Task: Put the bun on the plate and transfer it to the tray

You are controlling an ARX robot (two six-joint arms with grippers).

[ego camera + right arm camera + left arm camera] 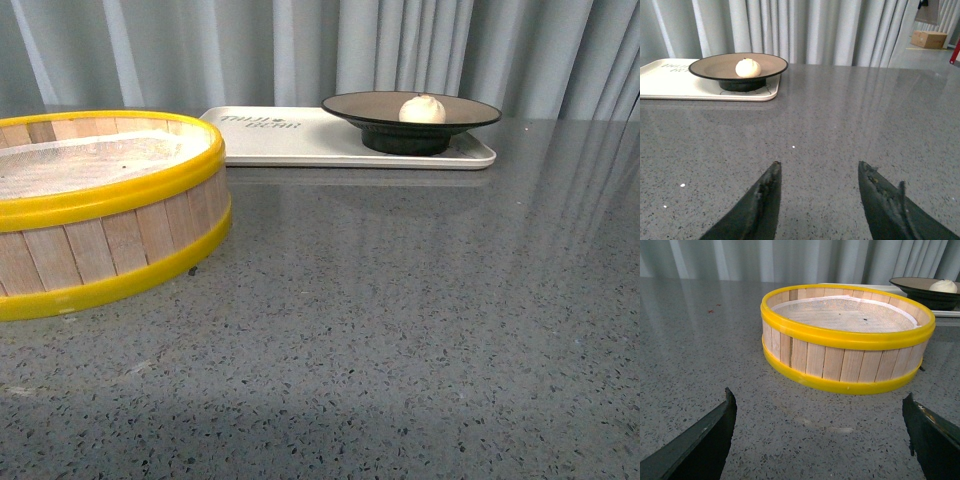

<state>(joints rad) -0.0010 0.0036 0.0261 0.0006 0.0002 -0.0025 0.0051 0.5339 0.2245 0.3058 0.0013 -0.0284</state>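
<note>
a: what does the front view show?

b: a grey speckled stone table with pale pleated curtains behind it. at the far edge lies a cream-white tray with dark lettering near its left end. on the tray's right end stands a wide shallow plate, tan inside with a black rim and black foot.

a: and the bun?

b: the small white steamed bun sits on the plate, near the middle (it is far smaller than the plate). so bun, plate and tray are stacked together.

a: anything else on the table?

b: a round wooden steamer basket with yellow bands at rim and base stands at the near left, apart from the tray. a white mesh liner lies inside it.

a: where are the arms?

b: neither shows in the front view. in the left wrist view, the left gripper hangs over bare table just before the basket, its two dark fingers wide apart with nothing between them. in the right wrist view, the right gripper is over bare table well short of the tray, fingers likewise apart and empty. a cardboard box shows far off in the room behind.
</note>
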